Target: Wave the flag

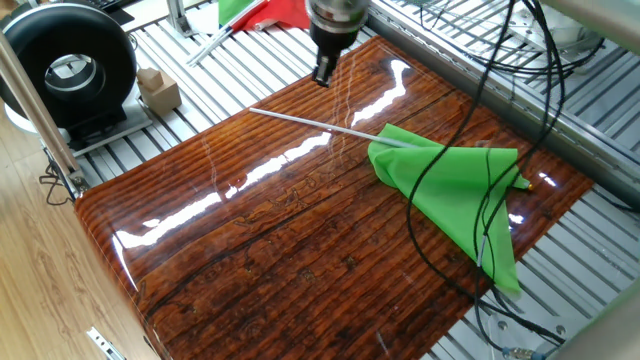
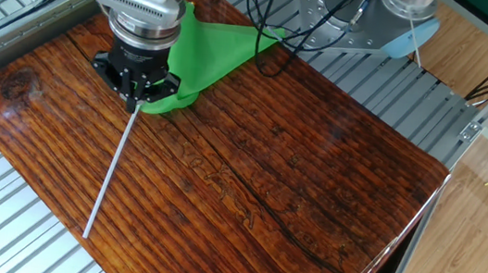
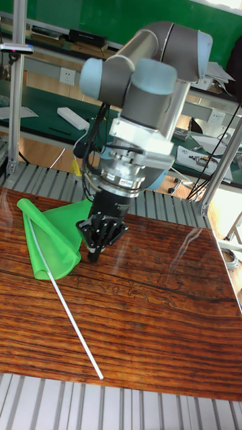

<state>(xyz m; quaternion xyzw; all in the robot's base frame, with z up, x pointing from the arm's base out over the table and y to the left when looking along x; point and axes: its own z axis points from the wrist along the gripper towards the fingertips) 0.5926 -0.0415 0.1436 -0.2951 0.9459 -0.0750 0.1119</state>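
Note:
The flag lies flat on the glossy wooden board. Its bright green cloth is crumpled, and its thin grey-white rod sticks out across the wood. My gripper hangs in the air over the spot where the rod leaves the cloth, pointing down and holding nothing. Its fingers show nearly edge-on, with a narrow gap between them. They touch neither rod nor cloth.
A black round device and a small wooden block sit on the slatted metal bench at the back left. A red-and-green flag lies behind the board. Black cables hang over the green cloth.

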